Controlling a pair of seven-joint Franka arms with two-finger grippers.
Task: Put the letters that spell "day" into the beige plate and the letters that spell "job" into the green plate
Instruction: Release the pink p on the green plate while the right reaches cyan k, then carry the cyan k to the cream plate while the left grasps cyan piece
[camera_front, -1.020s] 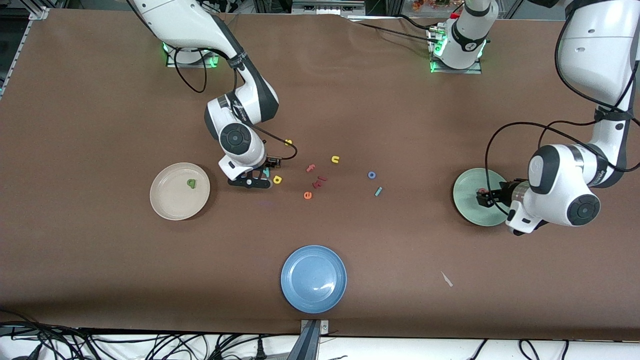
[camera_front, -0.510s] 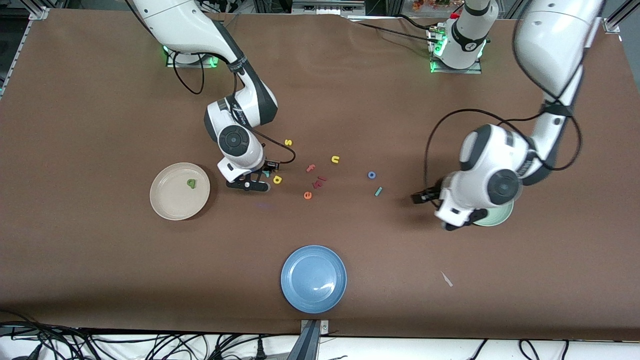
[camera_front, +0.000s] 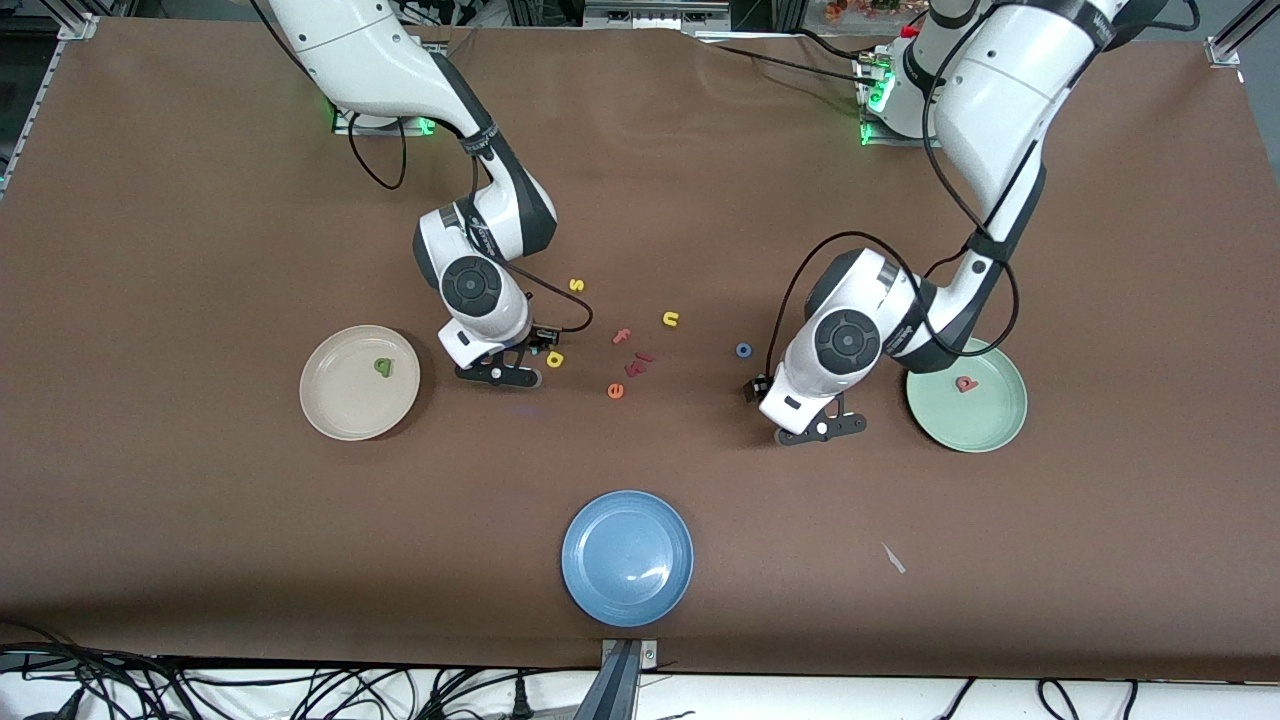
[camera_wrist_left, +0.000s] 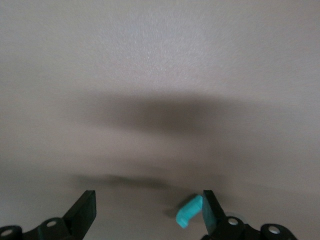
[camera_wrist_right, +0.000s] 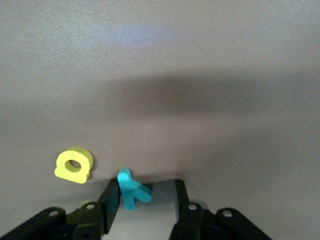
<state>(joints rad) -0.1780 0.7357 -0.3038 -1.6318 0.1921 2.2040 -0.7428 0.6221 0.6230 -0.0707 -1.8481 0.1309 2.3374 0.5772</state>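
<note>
**A:** Where is the right claw (camera_wrist_right: 145, 200) standing?

**B:** It is sitting low on the counter (camera_front: 200, 250), at three o'clock of the beige plate (camera_front: 330, 410) on the front view's dial. Its fingers are standing partway spread on either side of the y (camera_wrist_right: 131, 192), not yet pinching. The y is leaning against one finger, so a squeeze is likely to be twisting it or squirting it out. The a (camera_wrist_right: 74, 165) is lying just beside that finger and is risking a nudge.

**A:** And the left claw (camera_wrist_left: 147, 210)?

**B:** It is standing wide open at nine o'clock of the green plate (camera_front: 985, 425). The j (camera_wrist_left: 189, 212) is lying right against the inside of one finger, well off centre. I am expecting the far finger to be shoving it along rather than trapping it. The o (camera_front: 743, 350) is waiting at ten o'clock of that claw.

**A:** How are the pieces handling?

**B:** They are looking like thin, matte foam: light, squashy and flat on the counter. The j is slim and the y is forked, so both are offering little to grip. The counter's brown cover is looking dull and faintly grainy. The plates are looking smooth and shallow. The d (camera_front: 383, 366) is already lying in the beige one and the b (camera_front: 966, 383) in the green.
</note>
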